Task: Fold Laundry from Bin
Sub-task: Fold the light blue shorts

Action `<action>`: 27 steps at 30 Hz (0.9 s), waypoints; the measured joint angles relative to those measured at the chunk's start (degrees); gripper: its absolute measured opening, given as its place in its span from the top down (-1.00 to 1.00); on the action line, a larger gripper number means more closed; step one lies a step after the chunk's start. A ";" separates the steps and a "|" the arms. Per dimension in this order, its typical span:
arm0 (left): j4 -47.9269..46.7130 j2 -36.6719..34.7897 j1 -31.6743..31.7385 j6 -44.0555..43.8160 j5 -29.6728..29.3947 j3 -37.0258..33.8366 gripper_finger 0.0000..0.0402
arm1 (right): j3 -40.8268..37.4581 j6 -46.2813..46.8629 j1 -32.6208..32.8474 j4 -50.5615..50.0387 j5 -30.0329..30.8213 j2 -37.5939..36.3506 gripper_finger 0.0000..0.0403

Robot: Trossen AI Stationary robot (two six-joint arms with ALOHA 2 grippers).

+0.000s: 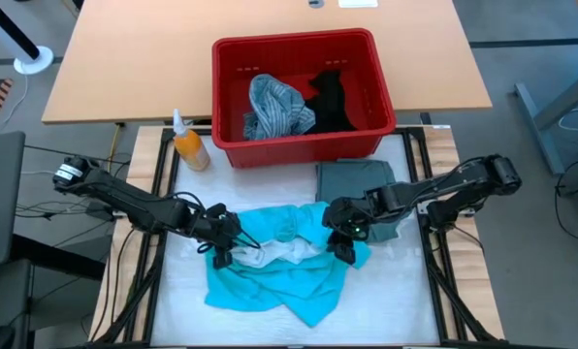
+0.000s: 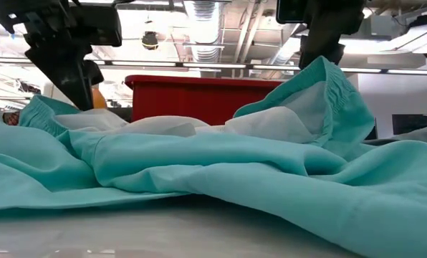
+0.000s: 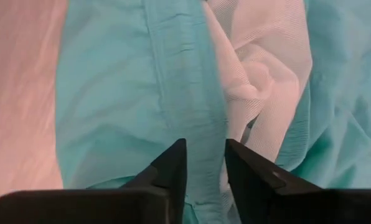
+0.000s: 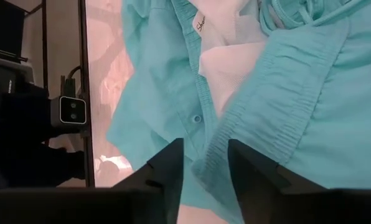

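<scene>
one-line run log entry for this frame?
stage: spreading turquoise garment on table | left gripper: at its left edge | right gripper: at waistband | bin: striped shirt, black garment left

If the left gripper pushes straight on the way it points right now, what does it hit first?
Most likely the turquoise garment: the left gripper points right at its cloth, with the white mesh lining just beside that line. Its fingers stand slightly apart. The gap to the fabric is hard to judge.
</scene>
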 joint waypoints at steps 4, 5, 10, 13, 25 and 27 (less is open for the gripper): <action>0.58 1.44 -0.02 -0.10 0.07 0.02 0.38 | 0.00 1.54 0.00 0.00 -2.40 0.02 0.04; 1.08 1.95 -0.02 -0.11 0.12 0.02 0.37 | 0.00 1.88 0.12 0.00 -2.97 0.00 0.02; 2.30 3.71 -0.04 1.62 3.74 0.02 0.34 | 0.00 2.59 1.09 0.00 -3.46 0.00 -0.01; 2.25 3.33 -0.07 2.74 3.96 0.02 0.34 | 0.00 2.59 1.53 0.00 -3.50 0.00 -0.01; -3.73 3.56 0.00 3.52 -0.11 0.92 0.34 | 0.00 5.24 1.76 3.12 -3.42 0.00 -0.02; -3.84 3.97 0.00 3.31 -0.86 0.92 0.37 | 0.00 5.42 2.22 4.49 -3.40 0.00 -0.02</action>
